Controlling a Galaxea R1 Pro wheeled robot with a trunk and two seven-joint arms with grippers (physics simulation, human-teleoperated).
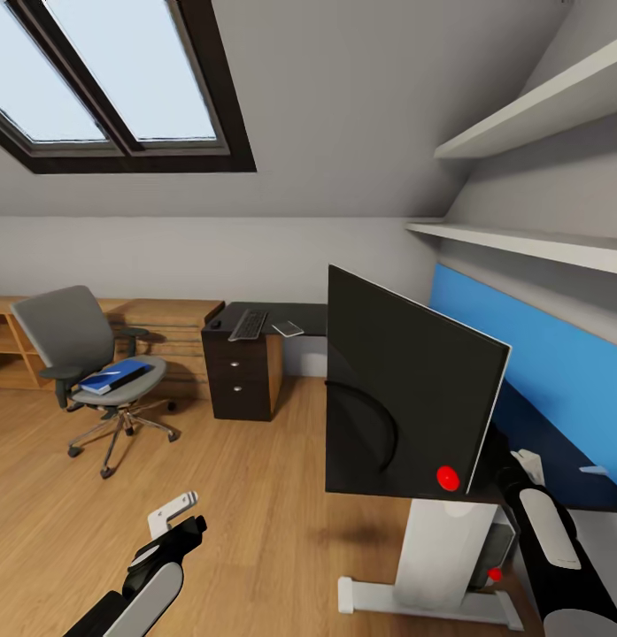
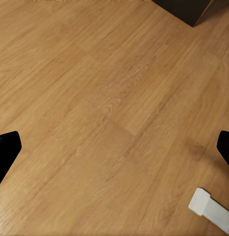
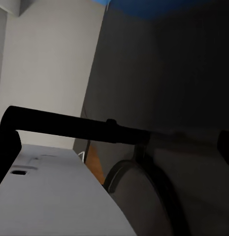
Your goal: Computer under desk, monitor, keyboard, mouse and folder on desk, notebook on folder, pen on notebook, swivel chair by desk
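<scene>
Tilting thin black monitor [image 1: 405, 389], pale edge, right gripper [image 1: 527, 466] grip unclear, left gripper [image 1: 173, 511] open

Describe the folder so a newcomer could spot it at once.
Below the skylight, a grey swivel chair stands on the wooden floor, left of the dark drawer unit. On its seat lies the folder: flat, bright blue, the one coloured item there.

We count one monitor [image 1: 405, 389], one swivel chair [image 1: 82, 354] bearing one folder [image 1: 116, 376], one keyboard [image 1: 248, 325], one mouse [image 1: 216, 324], one notebook [image 1: 288, 328], two wall shelves [image 1: 529, 111], and one three-drawer unit [image 1: 237, 373].
</scene>
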